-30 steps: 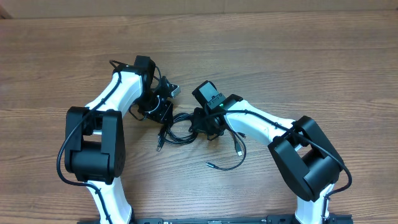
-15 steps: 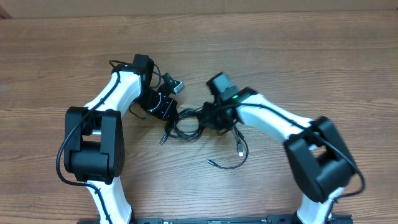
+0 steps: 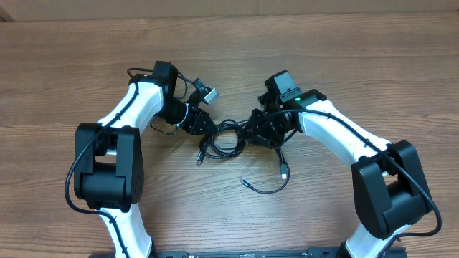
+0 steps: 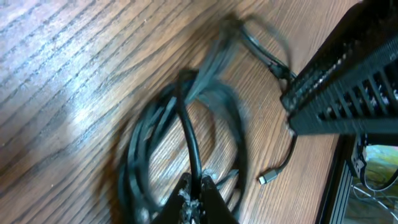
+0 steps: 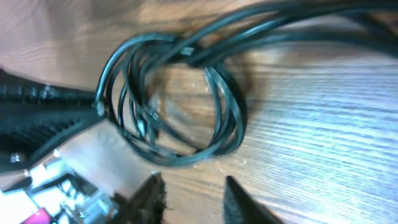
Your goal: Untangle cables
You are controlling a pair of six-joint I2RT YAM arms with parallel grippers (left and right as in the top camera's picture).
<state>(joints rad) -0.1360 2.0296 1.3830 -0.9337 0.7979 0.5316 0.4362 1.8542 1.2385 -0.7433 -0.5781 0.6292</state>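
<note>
The cables [image 3: 226, 140] lie as a tangle of thin black loops on the wooden table between my two arms. In the left wrist view my left gripper [image 4: 198, 194] is shut on one black strand of the cables [image 4: 186, 124], which runs up from the fingertips into the blurred coil. Overhead, the left gripper [image 3: 203, 124] sits at the tangle's left edge. My right gripper [image 3: 259, 129] is at the tangle's right edge. In the right wrist view the right gripper [image 5: 196, 194] stands open with bare wood between its fingers, just short of the coiled cables [image 5: 217, 130].
Loose tails run toward the table's front: one silver-tipped plug [image 3: 285, 173], another end [image 3: 244, 183] and a third [image 3: 200, 159]. A small plug [image 4: 267, 179] lies beside the coil. The right arm's black housing [image 4: 348, 74] looms close to the left gripper.
The right gripper has opened and let go of the cables while swinging right and back. The left gripper has shut on a strand and shifted right. The tangle slid right.
</note>
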